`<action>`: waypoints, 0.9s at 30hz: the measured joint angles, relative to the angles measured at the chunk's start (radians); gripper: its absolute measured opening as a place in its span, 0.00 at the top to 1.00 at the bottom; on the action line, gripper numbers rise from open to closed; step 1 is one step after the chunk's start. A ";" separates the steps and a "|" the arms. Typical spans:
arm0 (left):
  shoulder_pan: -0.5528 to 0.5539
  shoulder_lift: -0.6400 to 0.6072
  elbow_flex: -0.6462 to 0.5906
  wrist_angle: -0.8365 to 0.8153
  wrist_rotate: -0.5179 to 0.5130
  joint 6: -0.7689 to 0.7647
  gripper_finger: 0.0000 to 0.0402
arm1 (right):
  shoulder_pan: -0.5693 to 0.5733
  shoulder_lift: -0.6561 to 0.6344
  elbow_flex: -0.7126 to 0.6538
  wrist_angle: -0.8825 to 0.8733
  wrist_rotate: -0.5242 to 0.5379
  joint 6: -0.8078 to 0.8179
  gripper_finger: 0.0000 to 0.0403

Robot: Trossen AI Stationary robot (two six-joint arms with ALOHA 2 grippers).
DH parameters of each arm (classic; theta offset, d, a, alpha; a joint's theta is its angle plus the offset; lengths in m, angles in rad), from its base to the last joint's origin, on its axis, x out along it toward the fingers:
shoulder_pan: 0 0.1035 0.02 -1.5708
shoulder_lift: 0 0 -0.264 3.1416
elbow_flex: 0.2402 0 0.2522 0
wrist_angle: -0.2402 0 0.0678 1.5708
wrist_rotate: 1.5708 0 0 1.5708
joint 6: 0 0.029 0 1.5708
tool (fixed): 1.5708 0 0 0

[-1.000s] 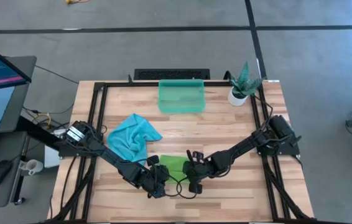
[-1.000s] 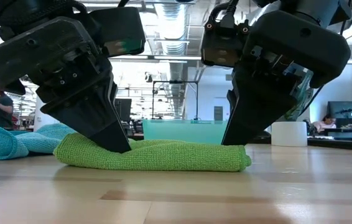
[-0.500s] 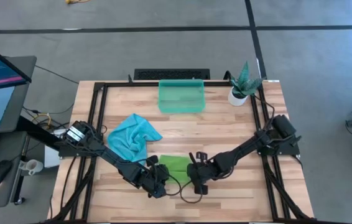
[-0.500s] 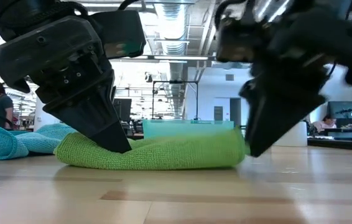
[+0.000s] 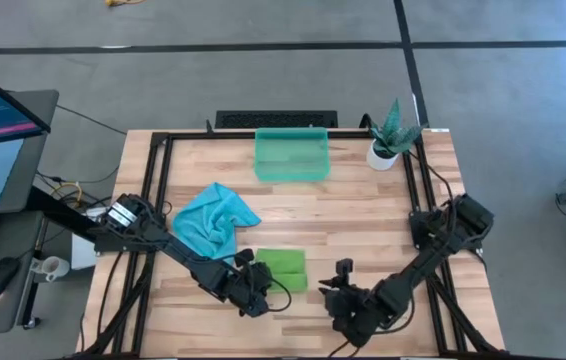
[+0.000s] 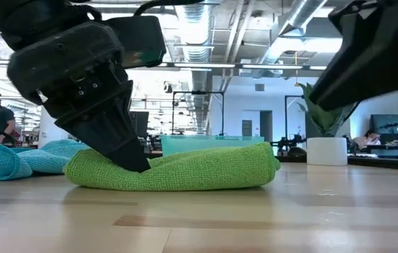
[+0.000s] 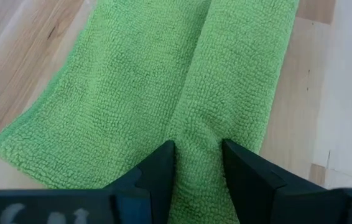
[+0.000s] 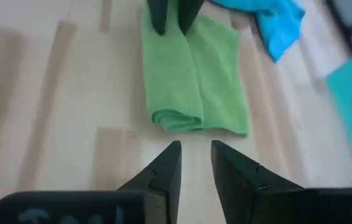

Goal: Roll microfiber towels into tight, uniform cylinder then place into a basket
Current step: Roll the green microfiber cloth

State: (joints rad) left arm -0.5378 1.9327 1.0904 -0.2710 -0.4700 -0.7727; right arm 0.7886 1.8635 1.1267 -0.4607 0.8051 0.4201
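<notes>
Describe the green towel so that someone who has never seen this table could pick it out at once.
On the wooden table, look along the near edge, opposite the teal basket at the far side. The green towel lies there, folded into a thick band with a crease along it, one end pinched in the left tool. Its neighbour, the blue towel, is a loose crumpled heap.

The left gripper (image 6: 132, 158) hides the green towel's (image 6: 185, 169) left end. The basket (image 6: 213, 144) shows only partly behind the towel.
</notes>
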 joint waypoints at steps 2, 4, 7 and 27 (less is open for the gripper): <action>0.006 0.000 0.000 0.000 -0.003 0.000 0.68 | 0.003 0.012 0.000 0.019 0.004 -0.074 0.73; 0.012 0.000 0.000 0.000 -0.003 0.000 0.68 | -0.009 0.024 0.001 0.056 -0.017 -0.109 0.72; 0.023 0.000 0.000 0.000 -0.003 0.000 0.68 | -0.038 0.026 0.001 0.084 -0.093 -0.139 0.72; 0.034 0.000 0.000 -0.001 0.017 0.009 0.68 | -0.213 0.105 0.001 0.221 -0.312 -0.405 0.38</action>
State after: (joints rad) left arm -0.5034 1.9324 1.0904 -0.2717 -0.4531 -0.7639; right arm 0.5758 1.9682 1.1281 -0.2399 0.4929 0.0148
